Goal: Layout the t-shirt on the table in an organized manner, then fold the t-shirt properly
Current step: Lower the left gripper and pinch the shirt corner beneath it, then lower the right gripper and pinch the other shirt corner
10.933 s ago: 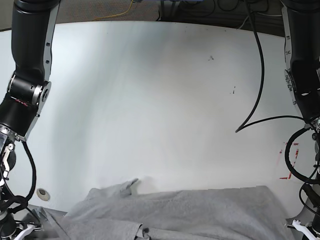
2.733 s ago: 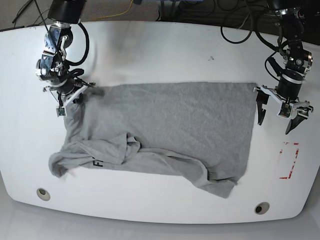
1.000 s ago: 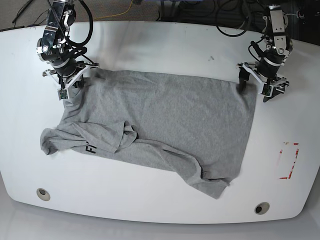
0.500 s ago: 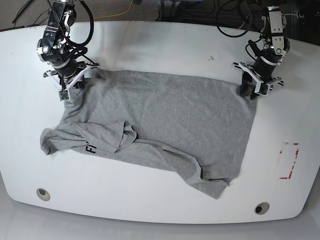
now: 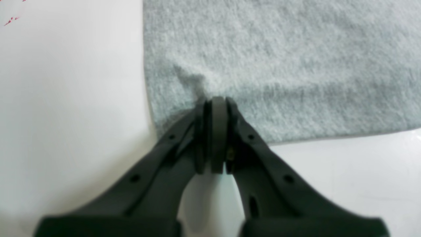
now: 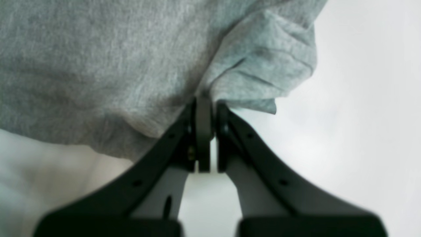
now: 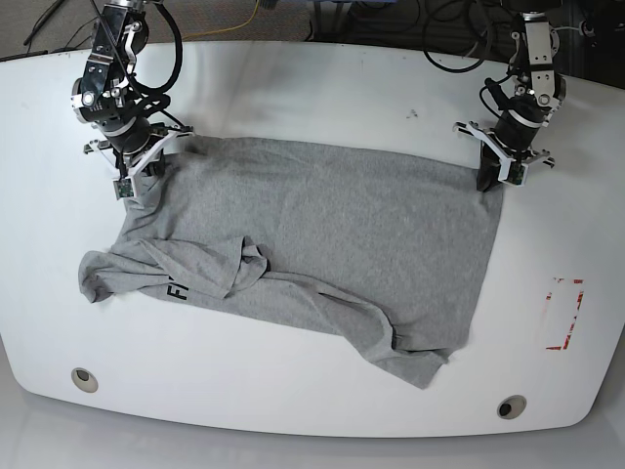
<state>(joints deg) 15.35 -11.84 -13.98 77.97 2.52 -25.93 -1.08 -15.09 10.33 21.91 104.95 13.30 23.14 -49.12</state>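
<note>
1. Near edge of the table: two small round holes, and a red outline mark off to the side
2. Middle – the t-shirt lies spread but rumpled, one sleeve folded over, black lettering partly showing
3. Far side – the left gripper is clamped on a far shirt corner, fingers pressed together
4. The right gripper pinches the opposite far corner, fabric bunched at its tips

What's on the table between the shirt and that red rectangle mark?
Nothing: in the base view, only bare white table lies between the t-shirt and the red outline mark.
</note>
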